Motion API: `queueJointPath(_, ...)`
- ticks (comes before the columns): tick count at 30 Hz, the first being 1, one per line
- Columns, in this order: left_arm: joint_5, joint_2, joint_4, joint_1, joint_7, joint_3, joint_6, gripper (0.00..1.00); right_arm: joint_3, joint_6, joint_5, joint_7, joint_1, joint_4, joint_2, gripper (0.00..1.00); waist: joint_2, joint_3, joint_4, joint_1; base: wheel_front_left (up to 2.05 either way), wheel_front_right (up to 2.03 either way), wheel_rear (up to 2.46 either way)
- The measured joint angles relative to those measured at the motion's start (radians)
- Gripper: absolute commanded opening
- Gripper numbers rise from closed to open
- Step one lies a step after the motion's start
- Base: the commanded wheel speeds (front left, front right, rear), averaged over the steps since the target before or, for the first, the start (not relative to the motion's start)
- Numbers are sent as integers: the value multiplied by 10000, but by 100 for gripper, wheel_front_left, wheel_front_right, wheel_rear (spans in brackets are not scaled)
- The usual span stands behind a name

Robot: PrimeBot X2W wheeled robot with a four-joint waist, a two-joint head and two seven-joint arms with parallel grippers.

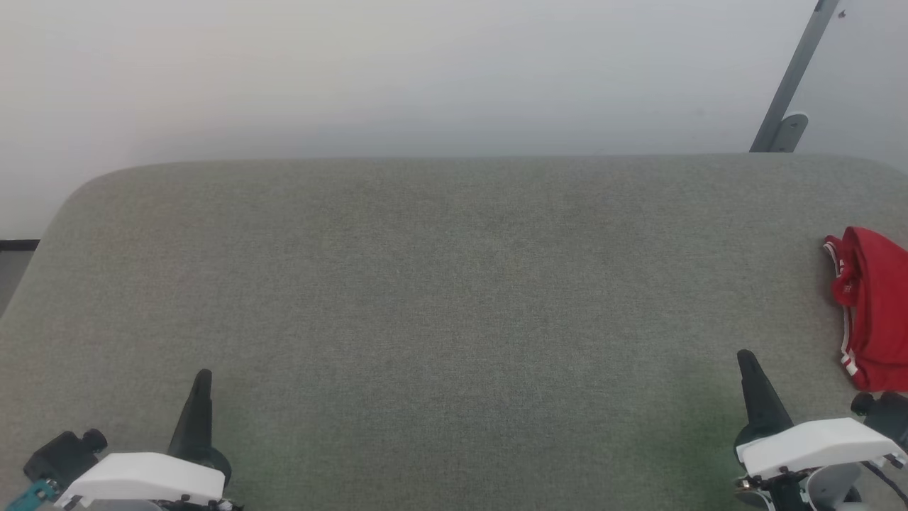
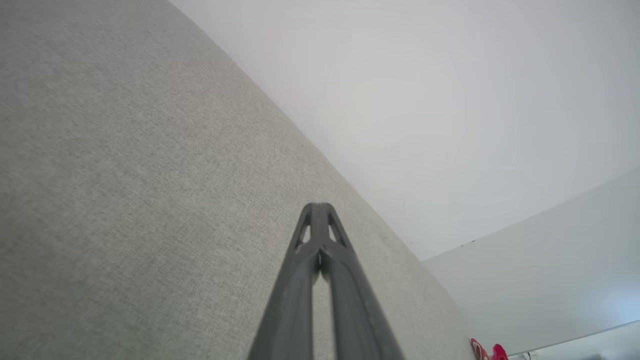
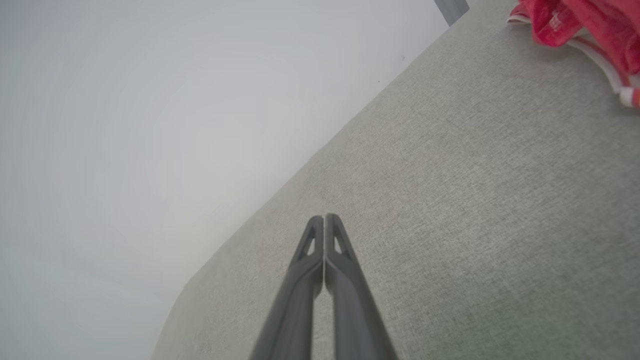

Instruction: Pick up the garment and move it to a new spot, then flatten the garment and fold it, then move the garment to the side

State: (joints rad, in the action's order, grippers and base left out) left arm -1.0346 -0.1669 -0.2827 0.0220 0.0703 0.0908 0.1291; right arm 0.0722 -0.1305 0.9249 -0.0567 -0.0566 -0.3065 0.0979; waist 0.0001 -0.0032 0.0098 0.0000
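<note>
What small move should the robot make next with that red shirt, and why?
Probably none; keep the right end effector shut and away from the garment: it lies folded at the far right of the grey surface, nearest that shut end effector.

On my head feed I see a broad table (image 1: pixel 454 284) covered in grey-green woven cloth, with a rounded far left corner. Behind it stands a plain pale wall (image 1: pixel 355 71). At the upper right, a slanted grey bar (image 1: pixel 794 78) comes down to a small rounded bracket (image 1: pixel 789 131) just behind the table's far edge. A dark strip (image 1: pixel 18 245) shows at the far left.
</note>
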Motion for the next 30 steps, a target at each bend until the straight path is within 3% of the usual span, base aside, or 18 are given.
queueJointPath(30, -2562, 520, 161, 350, -815, 104, 0, 0, 198, 0, 3005, 757, -208, 253, -205, 0, 0, 23, -36, 0, 0, 0, 0)
